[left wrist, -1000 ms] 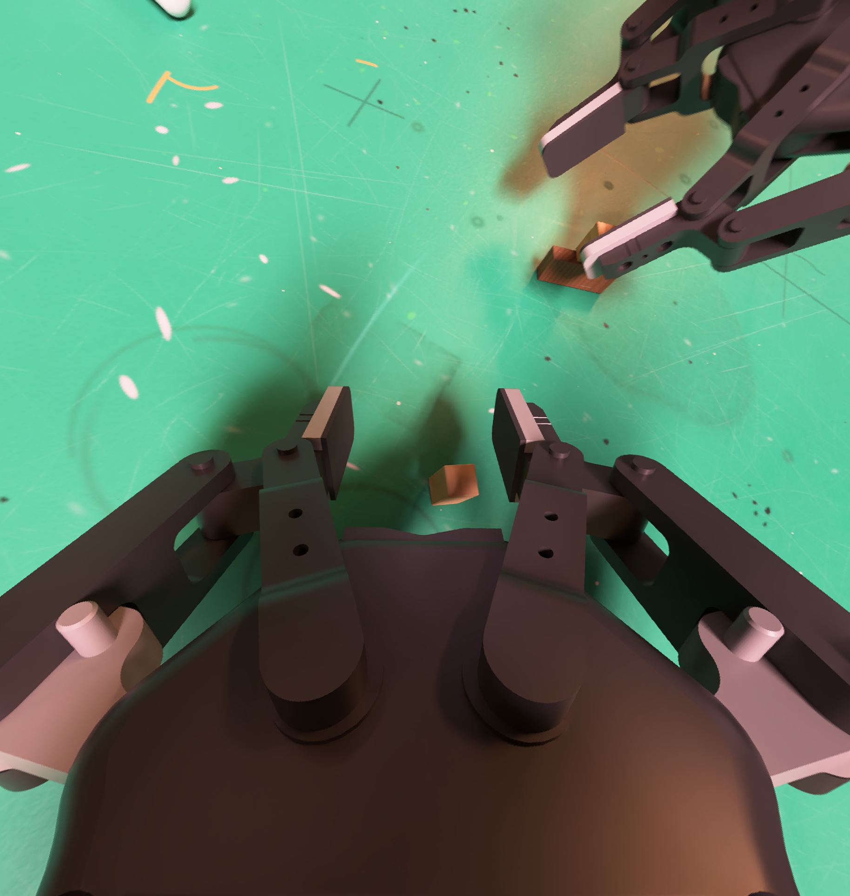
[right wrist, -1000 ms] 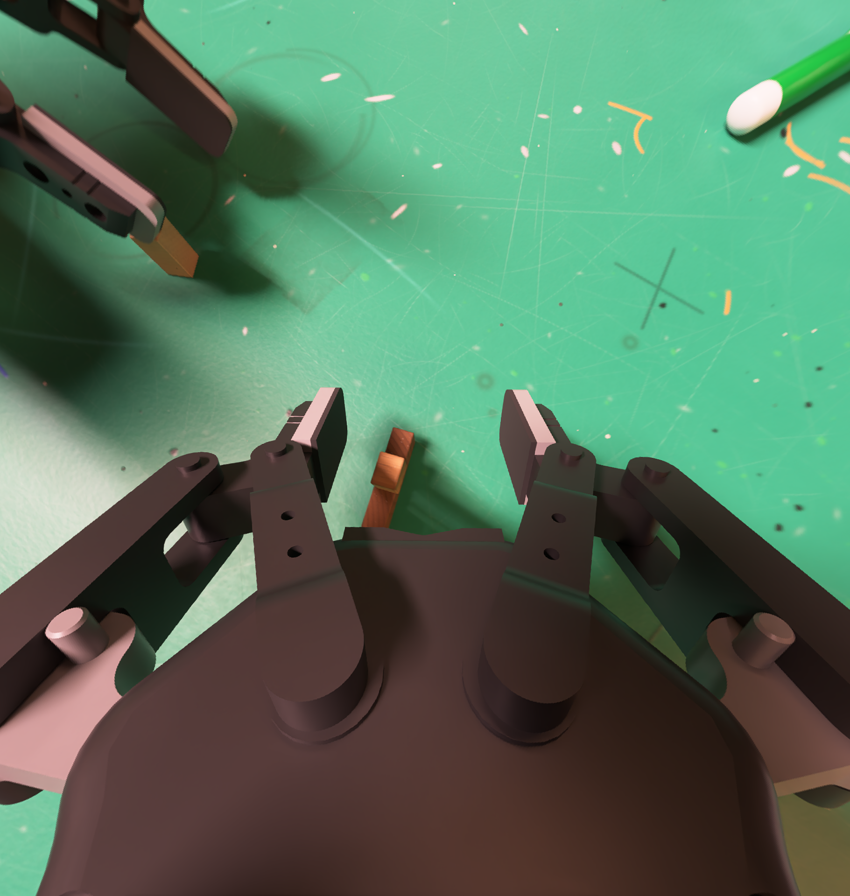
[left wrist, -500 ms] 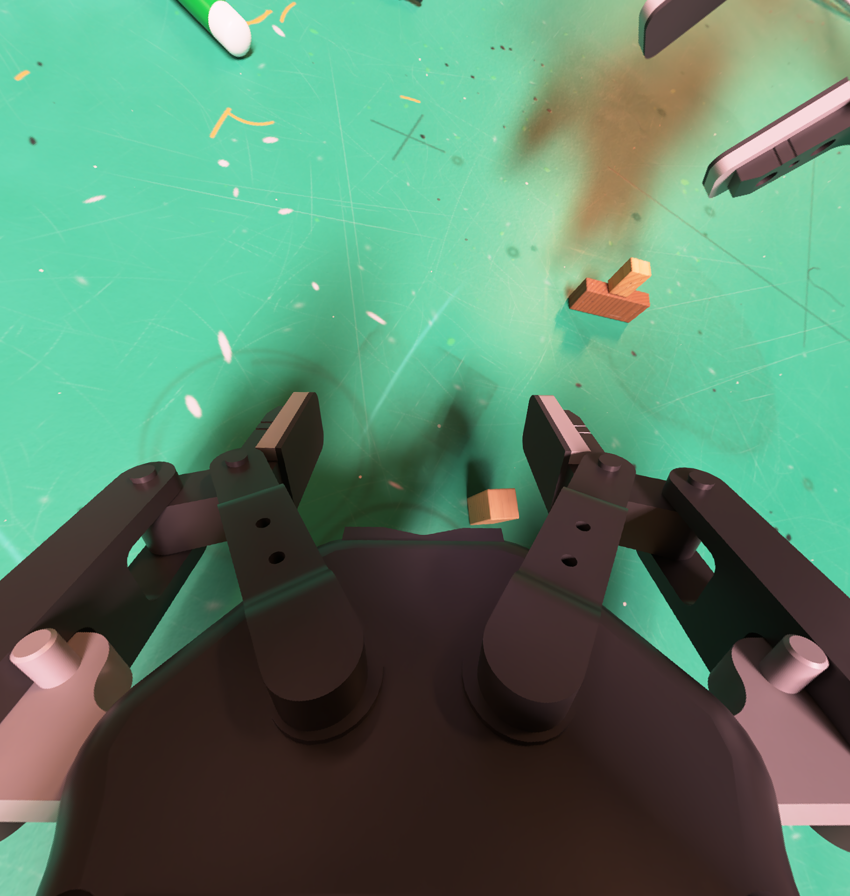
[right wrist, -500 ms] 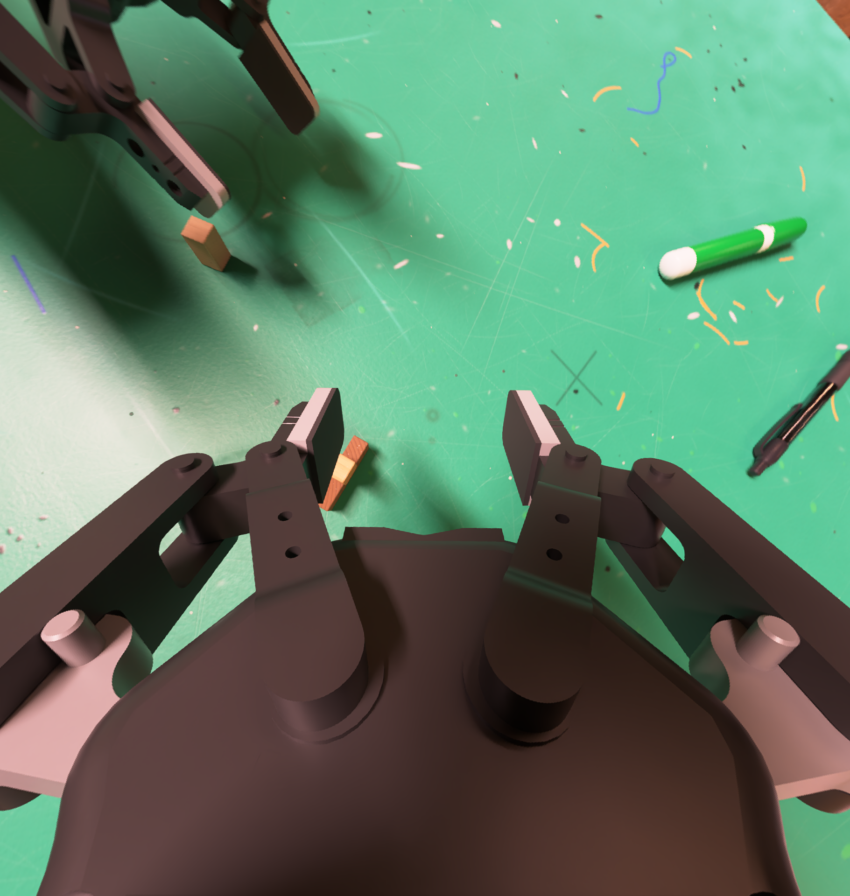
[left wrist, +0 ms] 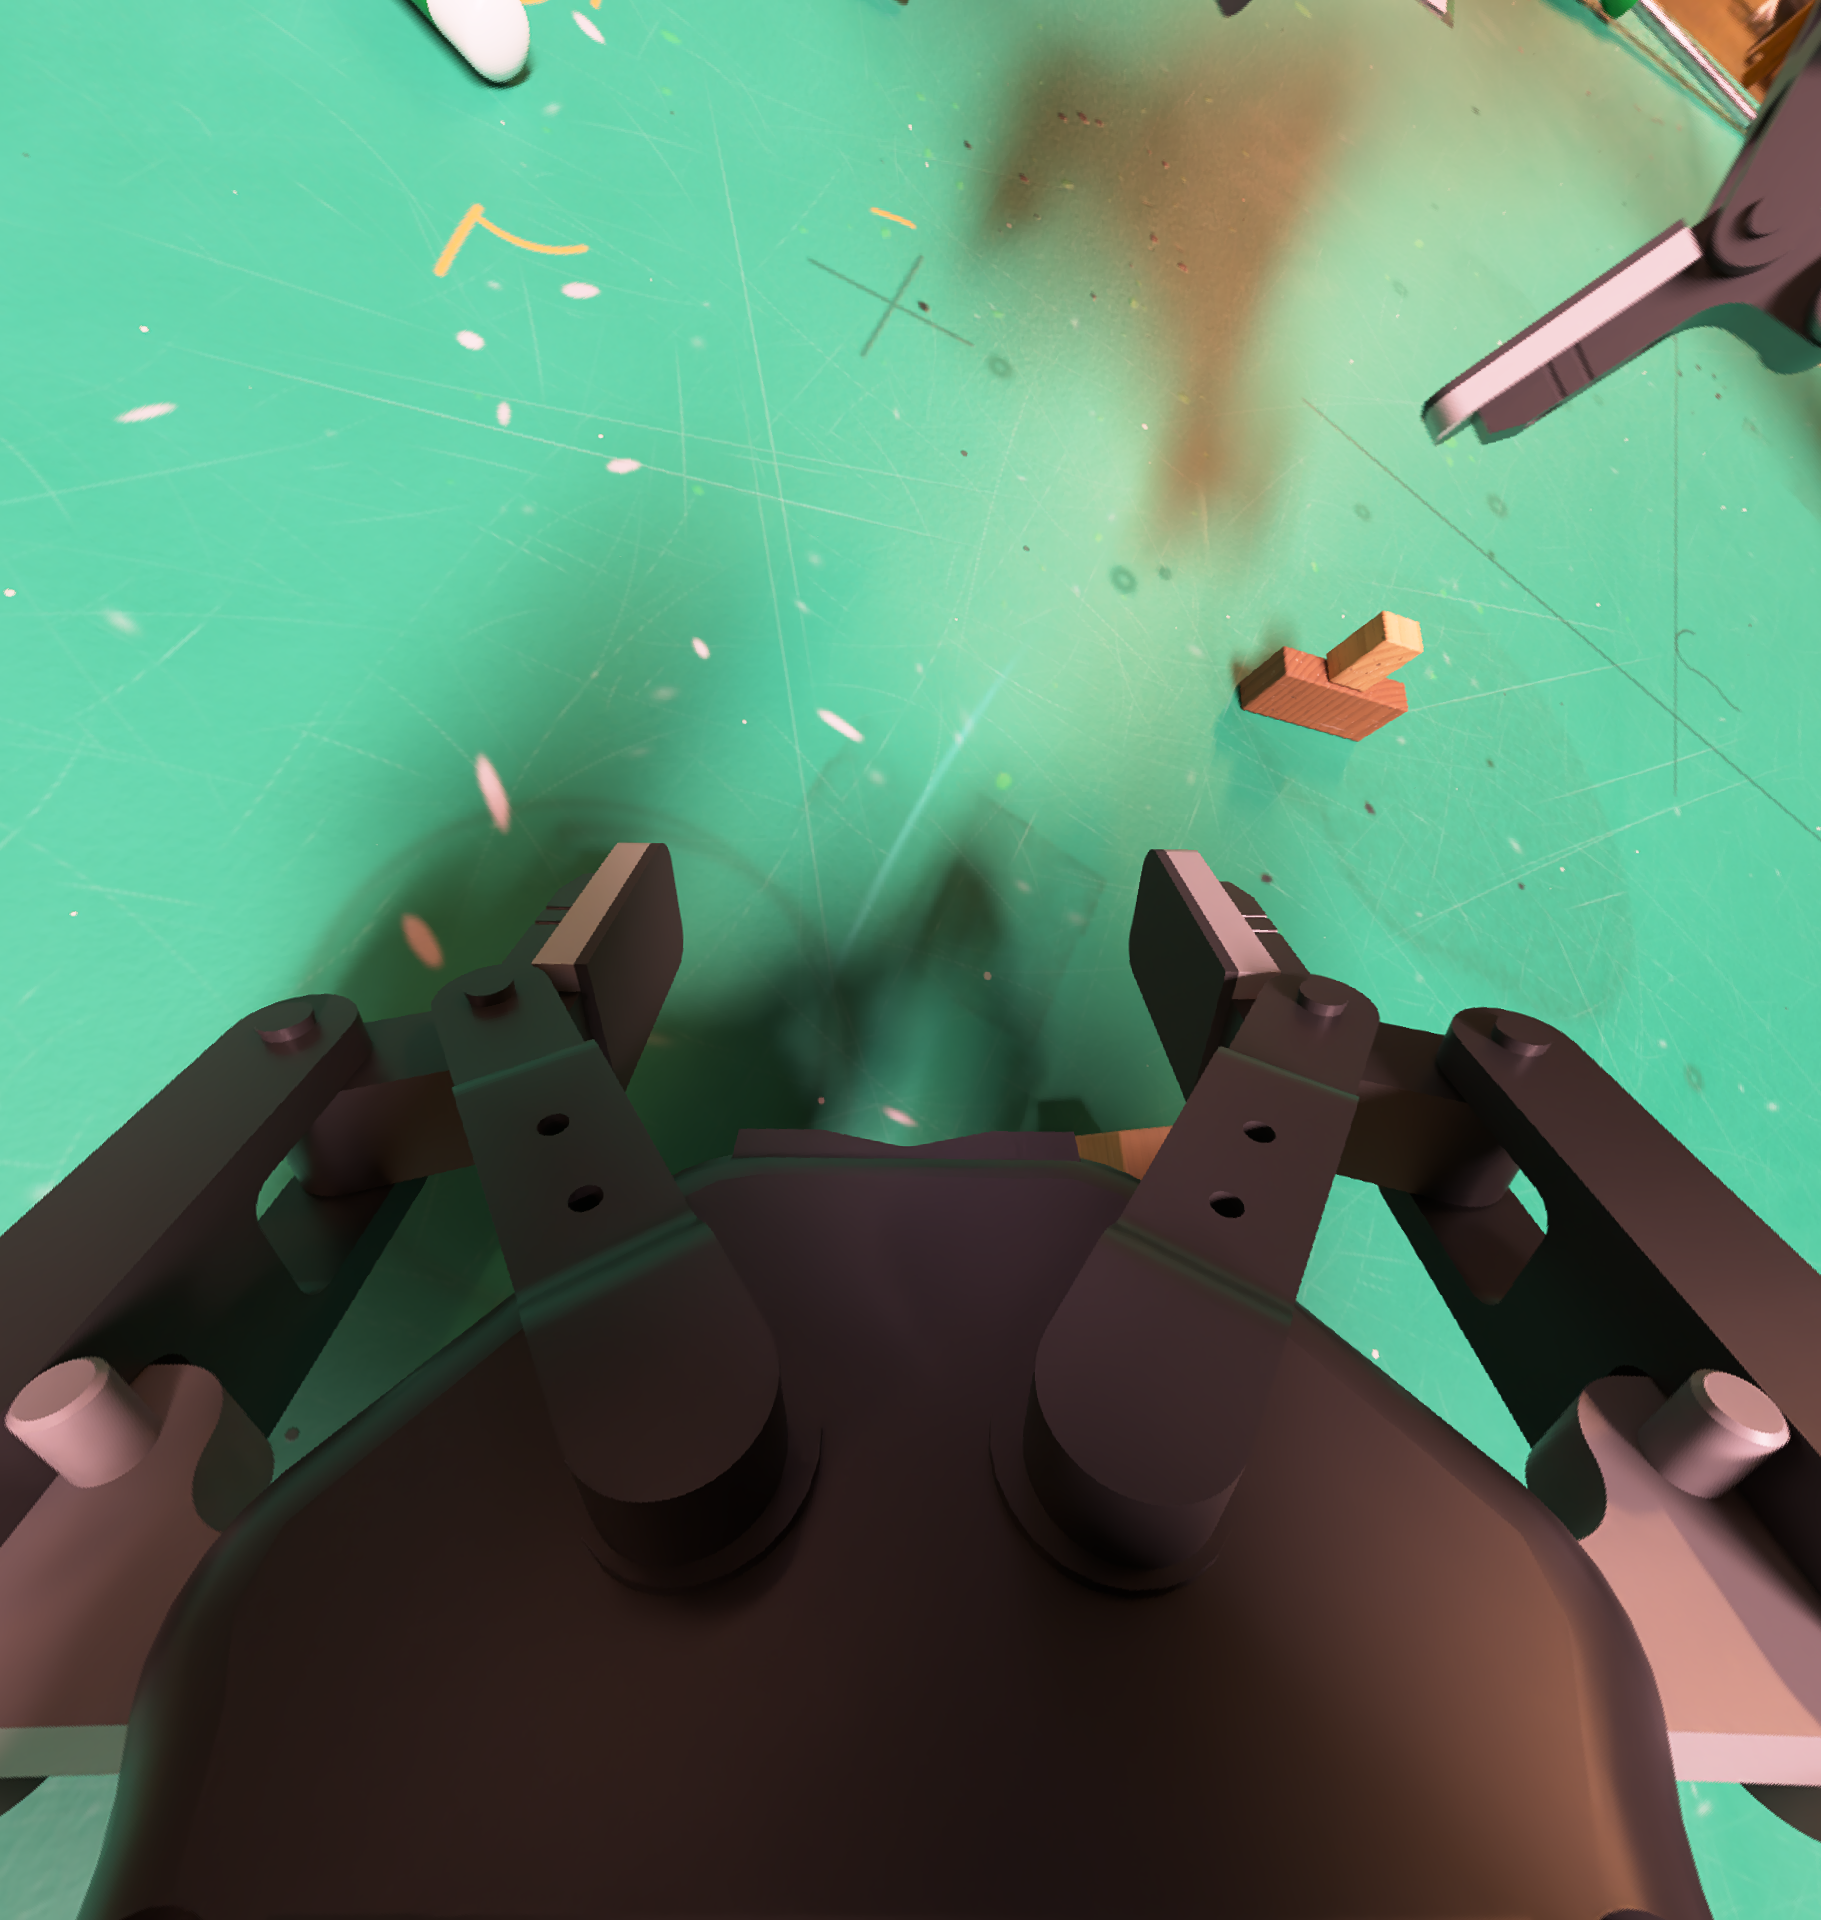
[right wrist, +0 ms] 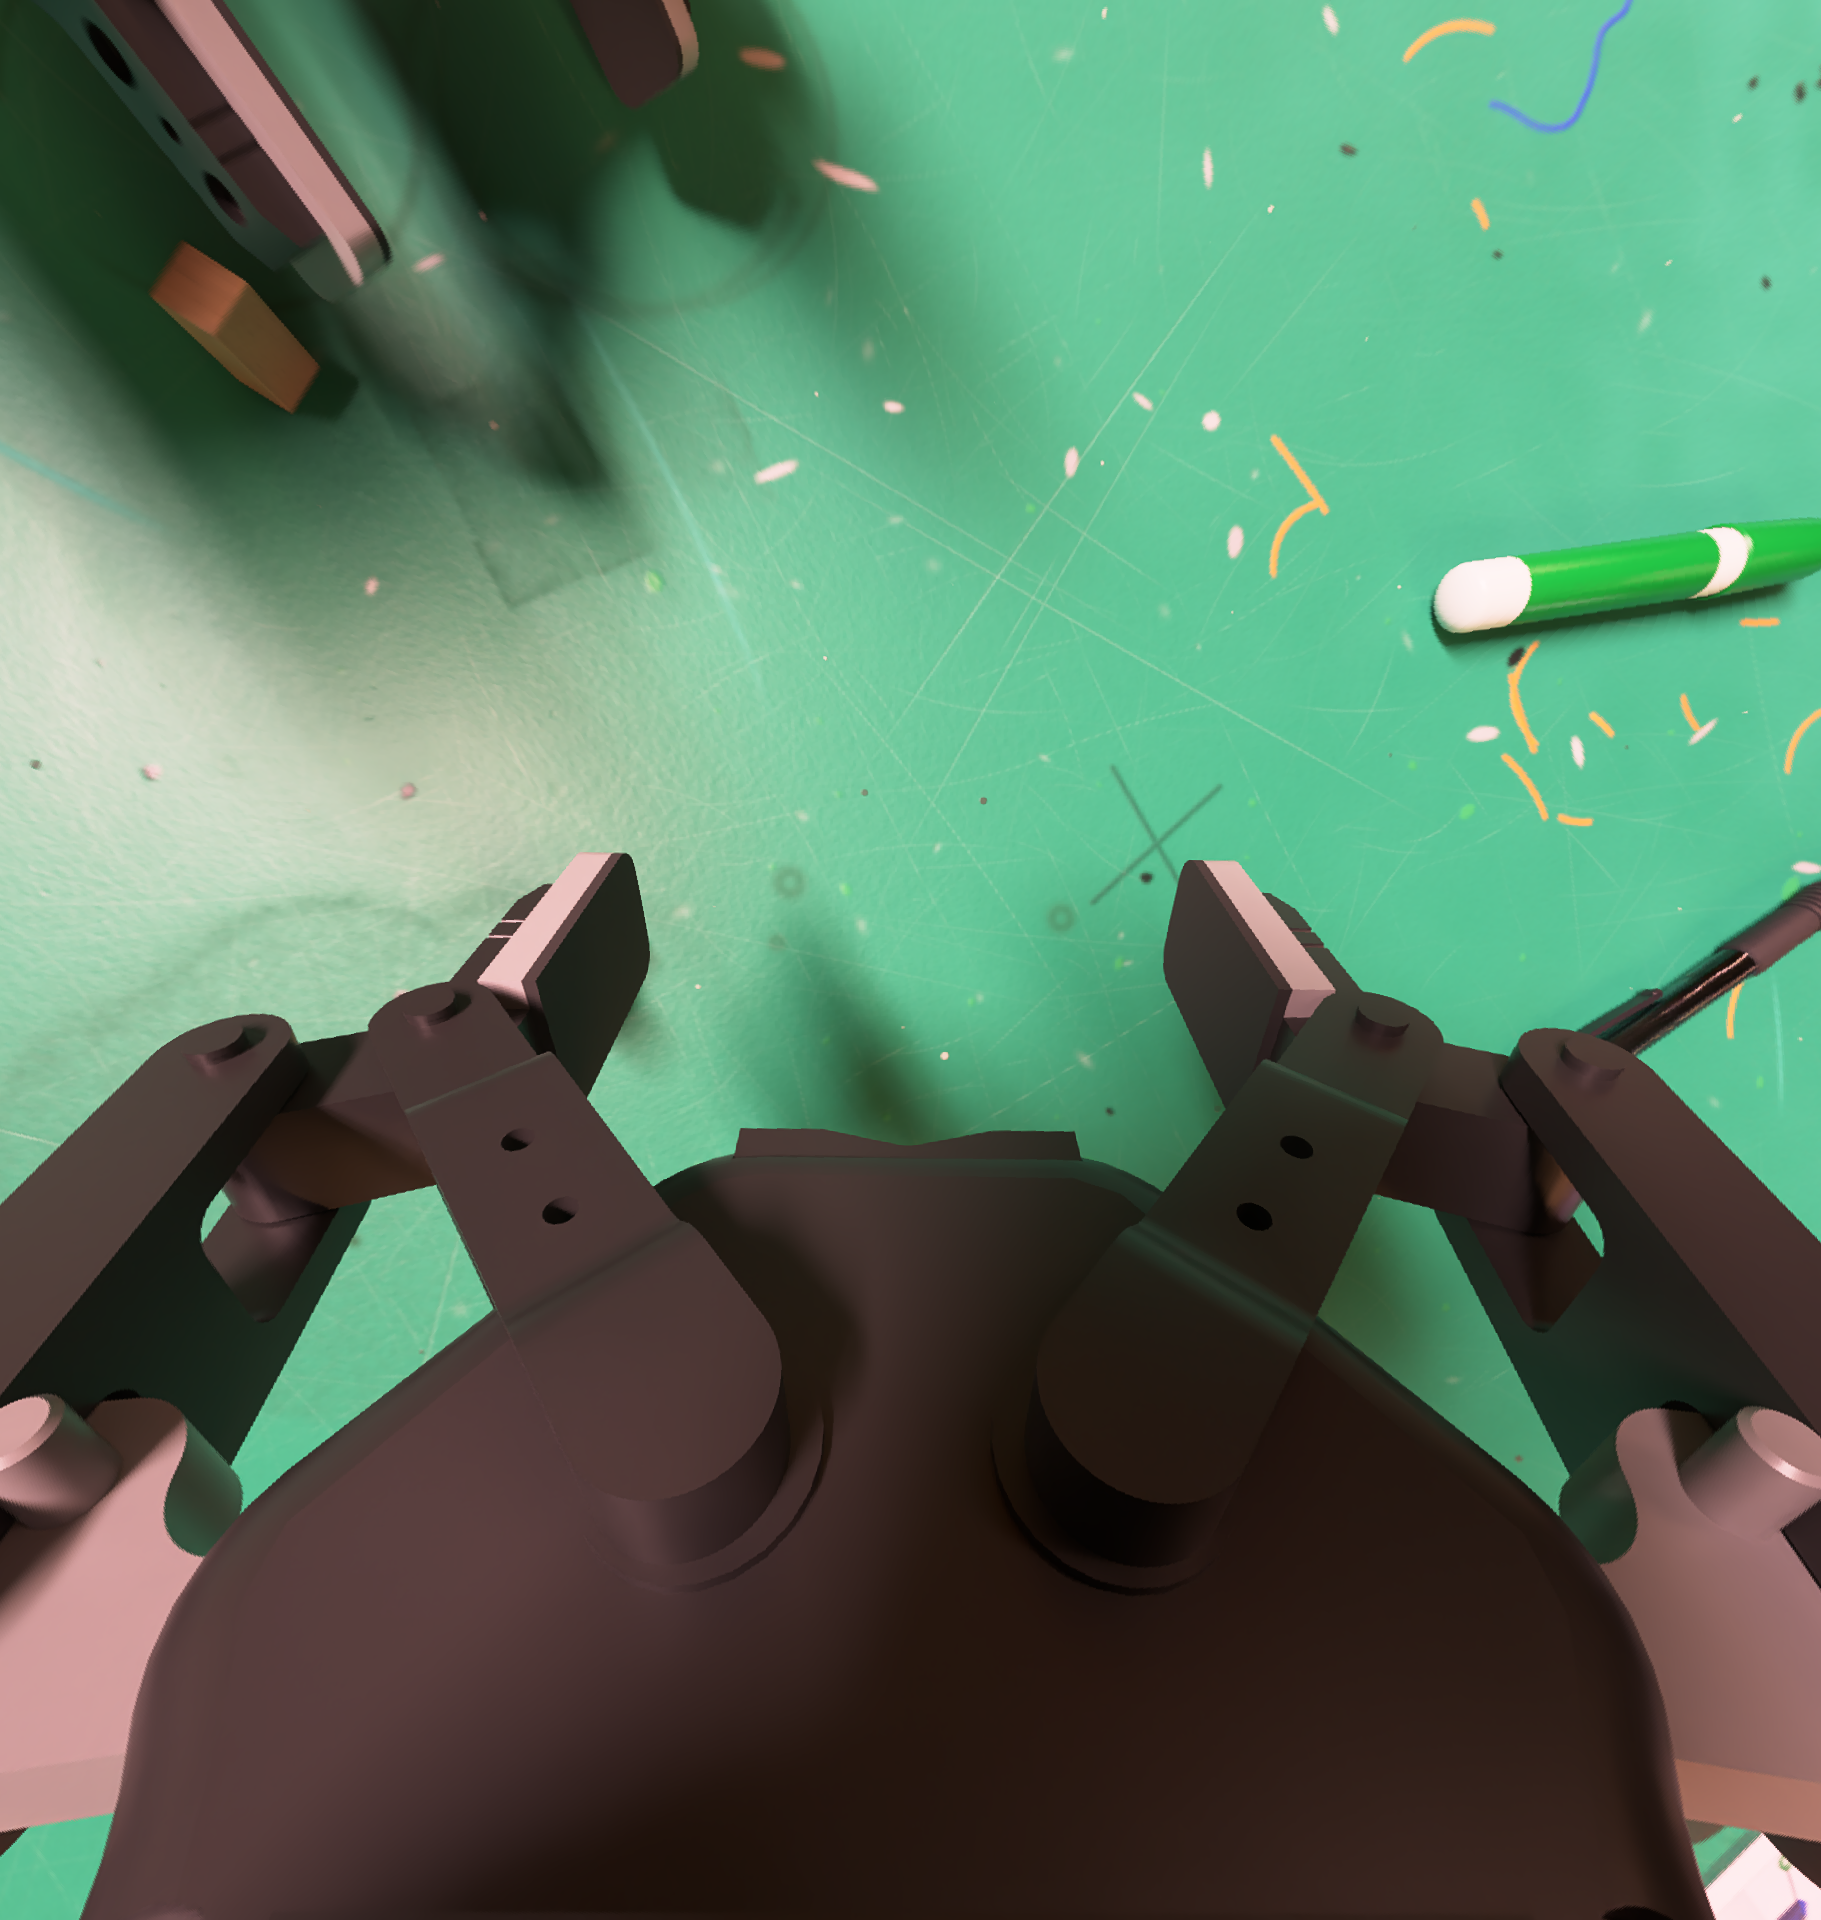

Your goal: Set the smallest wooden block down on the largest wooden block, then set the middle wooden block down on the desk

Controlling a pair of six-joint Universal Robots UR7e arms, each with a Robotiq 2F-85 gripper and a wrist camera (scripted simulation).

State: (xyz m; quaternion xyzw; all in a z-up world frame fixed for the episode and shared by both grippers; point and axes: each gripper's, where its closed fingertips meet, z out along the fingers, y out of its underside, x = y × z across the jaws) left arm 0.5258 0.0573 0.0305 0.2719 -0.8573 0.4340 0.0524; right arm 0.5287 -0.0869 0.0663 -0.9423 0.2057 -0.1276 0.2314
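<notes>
Desk: scratched green desk surface, flecked with pale chips and orange curls; a brown smear shows in the left wrist view, a thin drawn cross in both views
Left gripper: dark two-finger left gripper above the desk; jaws wide apart, nothing between them
Right gripper: dark two-finger right gripper likewise above the desk; jaws wide apart and empty; one of its fingers shows at the upper right of the left wrist view
Marker: green cylindrical marker with white cap lying flat on the desk, right of the right gripper; its white tip also shows at the top edge of the left wrist view
Pen: slim dark pen lying on the desk near the marker, partly behind the right gripper's linkage
Largest block: flat reddish-brown wooden block on the desk, ahead and right of the left gripper, well apart from both grippers
Middle block: orange-brown wooden block on the desk just beside a left gripper finger; whether they touch I cannot tell; in the left wrist view only a corner peeks out beside the right-hand finger
Smallest block: pale tan wooden block resting on the largest block, lying crosswise and overhanging one edge
</notes>
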